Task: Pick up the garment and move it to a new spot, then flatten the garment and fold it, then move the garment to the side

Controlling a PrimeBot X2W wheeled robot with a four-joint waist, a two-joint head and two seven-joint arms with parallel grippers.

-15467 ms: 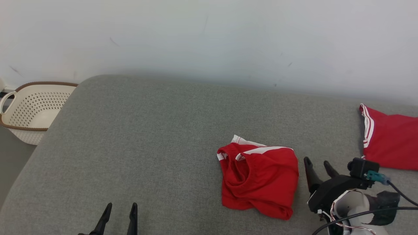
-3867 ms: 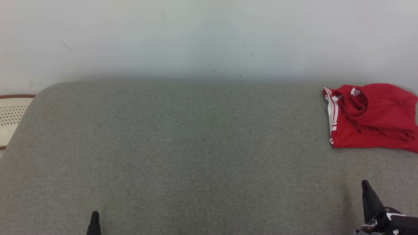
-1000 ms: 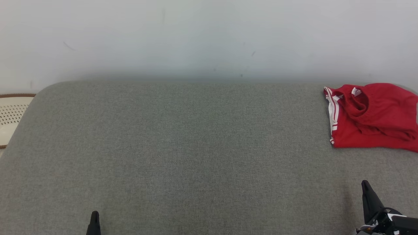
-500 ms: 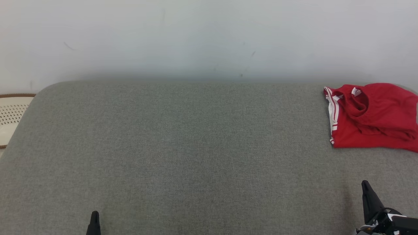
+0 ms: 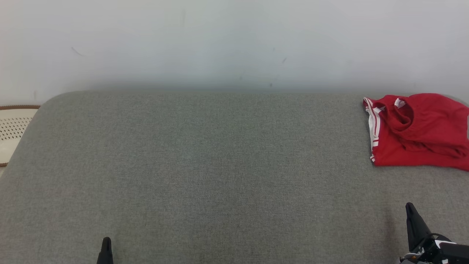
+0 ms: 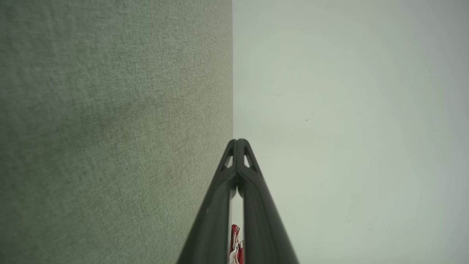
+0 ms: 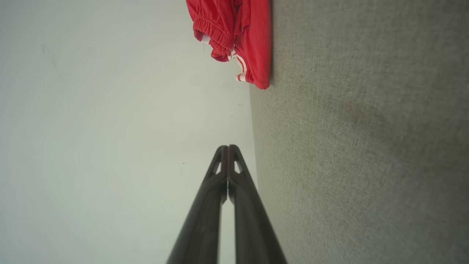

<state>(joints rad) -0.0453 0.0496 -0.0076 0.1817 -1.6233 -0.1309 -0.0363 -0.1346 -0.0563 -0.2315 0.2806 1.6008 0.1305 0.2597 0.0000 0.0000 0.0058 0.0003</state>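
The folded red fabric garment (image 5: 417, 137) with white side stripes and a gathered waistband lies at the far right end of the grey woven-fabric-covered table (image 5: 220, 165), close to the back edge by the pale wall (image 5: 234, 44). Its striped edge faces the middle of the table and its right side runs out of the head view.

The right gripper (image 5: 411, 212) hovers at the near right, well apart from the garment, its long dark fingers (image 7: 205, 220) pressed together at the tips with nothing between them. The left gripper (image 5: 106, 244) sits at the near left, far from the garment, and its fingers (image 6: 256, 205) are also tip to tip and empty.

A cream perforated plastic basket (image 5: 11, 135) with a brown rim stands beyond the table's left end.
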